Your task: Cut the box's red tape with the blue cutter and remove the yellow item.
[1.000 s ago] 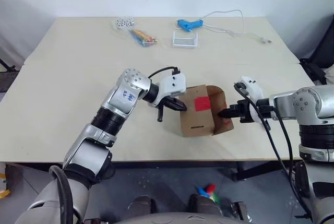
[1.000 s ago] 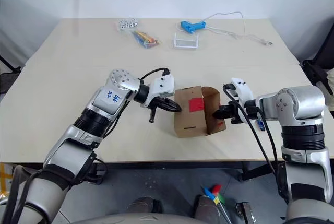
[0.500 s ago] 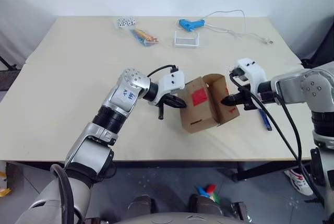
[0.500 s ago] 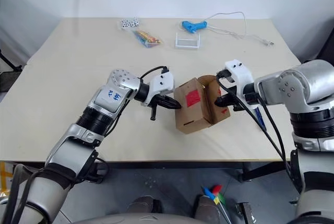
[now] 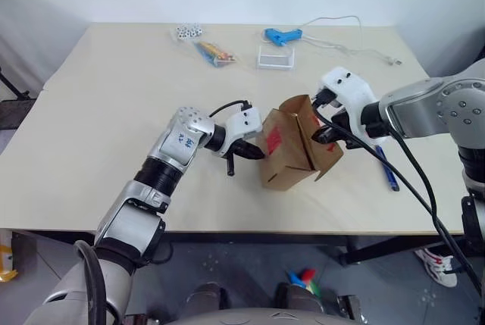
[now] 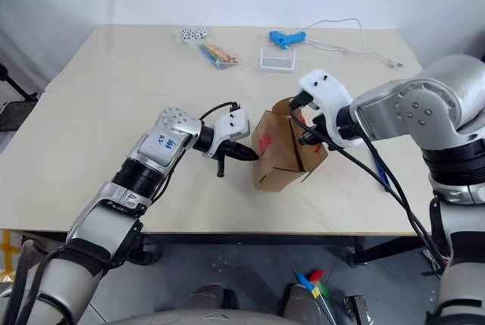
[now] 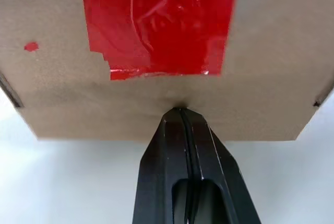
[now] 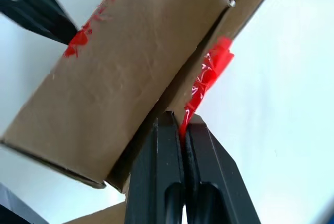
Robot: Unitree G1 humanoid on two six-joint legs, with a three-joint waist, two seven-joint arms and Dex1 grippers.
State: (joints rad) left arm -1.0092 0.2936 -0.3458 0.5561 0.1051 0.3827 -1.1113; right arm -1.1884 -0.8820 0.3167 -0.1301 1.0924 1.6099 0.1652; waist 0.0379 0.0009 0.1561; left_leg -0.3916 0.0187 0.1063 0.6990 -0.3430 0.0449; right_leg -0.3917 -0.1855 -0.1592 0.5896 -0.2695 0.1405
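Observation:
The brown box (image 5: 292, 160) stands tilted on the table, its opening turned up toward the right. A patch of red tape (image 5: 274, 135) sits on the face toward my left arm, and torn red tape (image 8: 210, 72) clings to an open flap. My right gripper (image 5: 320, 137) is shut on that flap's edge and holds the box raised on that side. The left gripper (image 5: 260, 155) is shut, with its tips pressed against the box face just under the red tape (image 7: 156, 20). The blue cutter (image 5: 387, 172) lies on the table right of the box. The yellow item is off the table, at the lower left.
At the table's far side lie a light blue glue gun (image 5: 279, 35) with a white cord (image 5: 356, 46), a clear tray (image 5: 275, 56), a bag of coloured sticks (image 5: 214, 53) and small white pieces (image 5: 184, 32). The table's front edge runs just below the box.
My right gripper has risen and swung left with the flap in it, tipping the box from upright to tilted. The left gripper has stayed against the box's side.

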